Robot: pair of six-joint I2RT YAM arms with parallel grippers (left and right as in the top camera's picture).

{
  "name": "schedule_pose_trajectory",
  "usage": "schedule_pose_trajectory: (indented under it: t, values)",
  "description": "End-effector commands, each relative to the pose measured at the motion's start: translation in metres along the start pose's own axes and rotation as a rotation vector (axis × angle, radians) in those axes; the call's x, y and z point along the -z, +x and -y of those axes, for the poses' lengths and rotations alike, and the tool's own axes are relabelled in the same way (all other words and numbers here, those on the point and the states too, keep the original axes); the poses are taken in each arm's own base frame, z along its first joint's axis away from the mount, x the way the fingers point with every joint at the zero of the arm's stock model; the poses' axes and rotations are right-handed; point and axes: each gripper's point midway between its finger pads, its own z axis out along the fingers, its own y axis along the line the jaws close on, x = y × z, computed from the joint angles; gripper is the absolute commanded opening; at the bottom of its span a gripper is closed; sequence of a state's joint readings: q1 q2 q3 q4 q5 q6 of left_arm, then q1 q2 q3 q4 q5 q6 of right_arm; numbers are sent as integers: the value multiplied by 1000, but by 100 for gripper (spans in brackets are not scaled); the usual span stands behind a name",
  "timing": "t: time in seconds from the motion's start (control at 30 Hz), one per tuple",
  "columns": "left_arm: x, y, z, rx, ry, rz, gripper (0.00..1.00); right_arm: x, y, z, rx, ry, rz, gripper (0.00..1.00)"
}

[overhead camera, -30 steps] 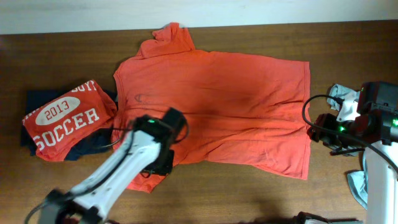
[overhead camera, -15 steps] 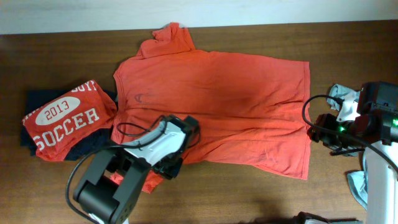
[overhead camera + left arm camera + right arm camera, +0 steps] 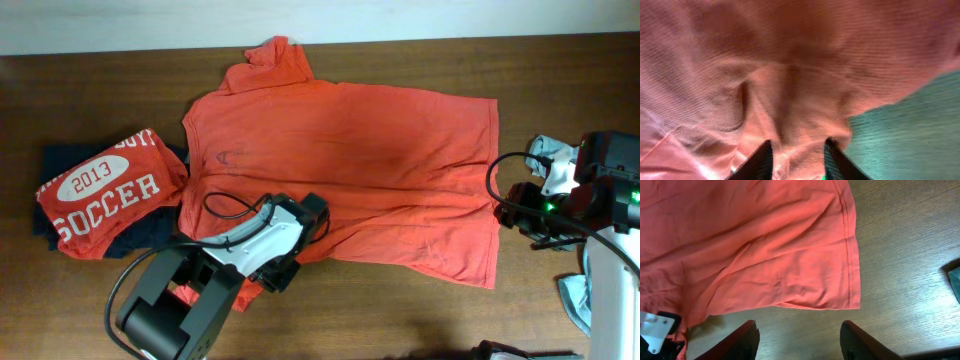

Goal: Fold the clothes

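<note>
Orange shirt (image 3: 380, 160) lies spread across the wooden surface (image 3: 100, 100), a fold near its front edge with the left end effector (image 3: 797, 152) closing on it, the right end effector (image 3: 800, 336) hanging released beside its hem.

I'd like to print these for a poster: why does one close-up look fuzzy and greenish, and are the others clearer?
Left wrist view: the camera sits almost against the shirt, so the weave is soft and the table looks teal, a colour cast. Right wrist view: sharp, hem stitching and wood grain clear. Overhead view: evenly lit, crisp, no glare.
</note>
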State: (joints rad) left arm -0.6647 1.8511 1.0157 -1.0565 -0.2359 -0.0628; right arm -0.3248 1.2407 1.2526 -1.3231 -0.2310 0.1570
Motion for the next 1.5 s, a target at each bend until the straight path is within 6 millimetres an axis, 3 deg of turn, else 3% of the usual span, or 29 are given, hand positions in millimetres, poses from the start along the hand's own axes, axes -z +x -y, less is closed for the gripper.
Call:
schedule_pose_trajectory:
  t: [0.0,0.1,0.3,0.43,0.47,0.57,0.77,0.83,0.97,1.07,1.27,1.47]
  values:
    - [-12,-11,39,-106,175,32,20,-2,2,-3,8,-12,-8,57]
    - [-11,-25,41,-135,176,91,9,-2,2,-3,8,-12,-8,57]
    - [-6,-35,48,-192,215,139,1,-2,2,-3,7,-12,-9,57]
    - [19,-29,69,-273,369,119,0,-2,2,-3,8,-12,-9,57]
    - [38,-28,86,-307,490,128,0,-2,2,-3,8,-12,-9,57]
    - [62,-26,101,-306,615,123,0,-2,2,-3,7,-12,-10,57]
    - [80,-9,110,-240,715,35,1,-2,3,-3,6,-12,-12,57]
    - [77,-7,101,-189,651,5,1,-2,3,-3,7,-12,-12,57]
    - [66,-12,57,17,379,10,1,-2,3,-3,7,-12,-12,57]
    - [65,-16,44,164,305,19,0,-2,3,-3,6,-12,-12,57]
    - [52,-15,24,399,190,6,0,-2,3,-2,7,-12,-12,57]
    - [18,-6,28,471,273,-42,0,-2,3,-2,7,-12,-12,57]
